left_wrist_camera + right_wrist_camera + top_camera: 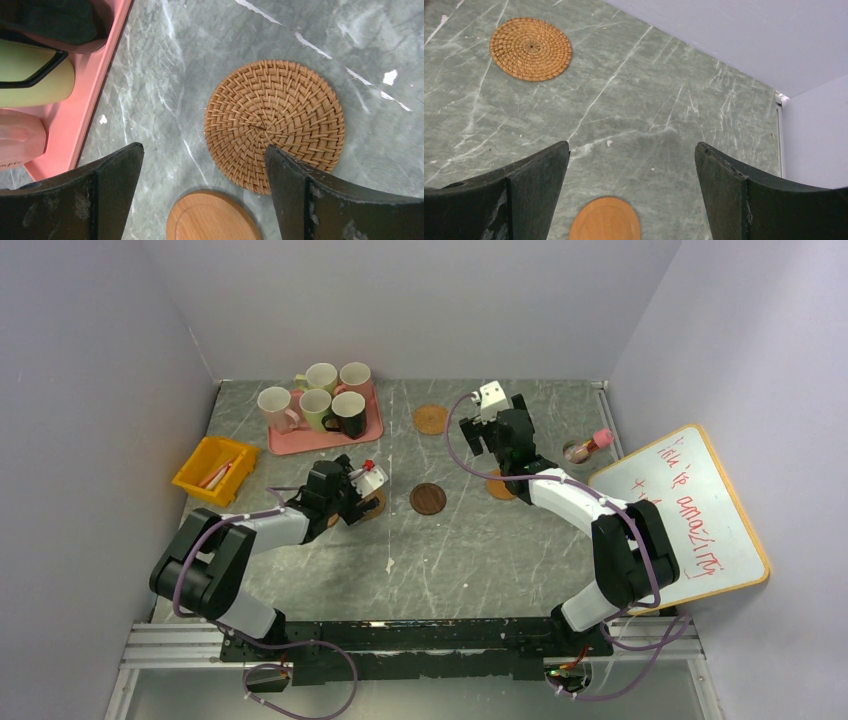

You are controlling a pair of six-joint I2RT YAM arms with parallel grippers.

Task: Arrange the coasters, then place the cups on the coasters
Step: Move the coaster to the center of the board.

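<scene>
The left gripper (202,157) was wide over a woven coaster (274,117) — holding nothing. The right gripper (631,152), right of center, was wide too.

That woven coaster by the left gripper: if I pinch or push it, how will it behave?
The woven coaster lies flat and thin on the table, so its edge probably gives little to pinch. Its tight weave looks stiff and light; it should keep its shape if lifted. Pushed, it would likely slide on the smooth top, not roll.

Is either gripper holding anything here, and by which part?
Nothing is held: the left gripper and the right gripper both stand open and empty.
</scene>
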